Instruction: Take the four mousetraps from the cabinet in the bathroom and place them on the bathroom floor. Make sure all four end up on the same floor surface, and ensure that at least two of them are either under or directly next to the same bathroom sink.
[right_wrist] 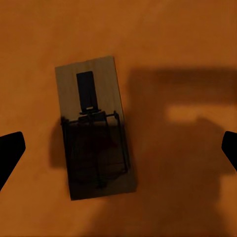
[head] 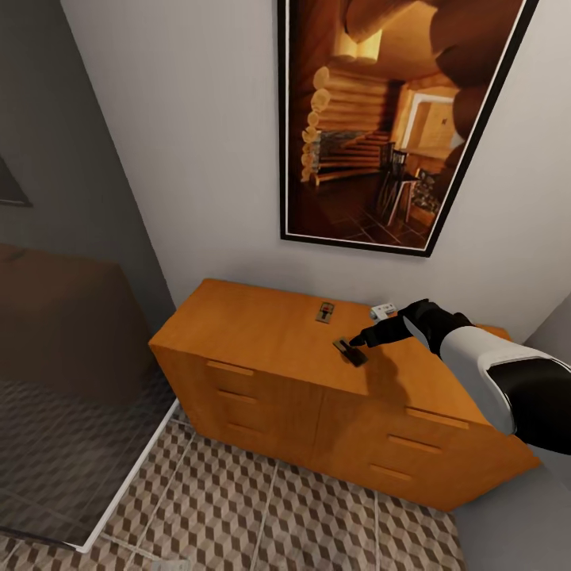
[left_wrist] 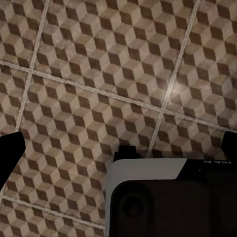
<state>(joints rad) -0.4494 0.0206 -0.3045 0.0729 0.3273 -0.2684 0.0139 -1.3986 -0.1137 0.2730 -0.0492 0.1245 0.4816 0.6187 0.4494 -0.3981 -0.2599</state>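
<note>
Now the right gripper [head: 358,341] hovers just above a mousetrap [right_wrist: 95,127] lying flat on the cabinet [head: 262,333] top, jaws spread wide with nothing between them. A second mousetrap [head: 324,312] lies nearby. To grasp cleanly, it should center over the board, descend straight, and pinch the long edges, avoiding the wire parts.

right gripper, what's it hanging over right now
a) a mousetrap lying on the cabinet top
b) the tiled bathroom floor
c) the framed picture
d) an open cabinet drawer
a: in the right wrist view a mousetrap lies flat on the orange cabinet top between the spread fingertips of the right gripper, and the head view shows the same gripper just above that trap on the cabinet.
</note>
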